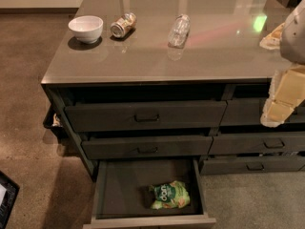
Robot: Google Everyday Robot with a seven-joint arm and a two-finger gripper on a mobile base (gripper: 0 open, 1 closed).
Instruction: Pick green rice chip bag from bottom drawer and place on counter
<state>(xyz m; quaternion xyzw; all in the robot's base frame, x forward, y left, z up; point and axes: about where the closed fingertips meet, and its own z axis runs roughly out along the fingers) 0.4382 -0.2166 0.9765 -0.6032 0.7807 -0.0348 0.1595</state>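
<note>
The green rice chip bag [169,195] lies crinkled on the floor of the open bottom drawer [119,190], towards its front right. The drawer is pulled out from the left stack, under two closed handled drawers. The counter [190,51] is glossy grey-brown and tops the cabinet. My gripper [275,112] is a cream-coloured shape at the right edge of the camera view. It hangs in front of the right-hand upper drawers, well above and to the right of the bag, and nothing shows in it.
On the counter stand a white bowl [86,28], a tin can on its side [123,25] and a clear plastic bottle on its side [179,30]. A dark object [6,197] is at the floor's lower left. Brown floor surrounds the cabinet.
</note>
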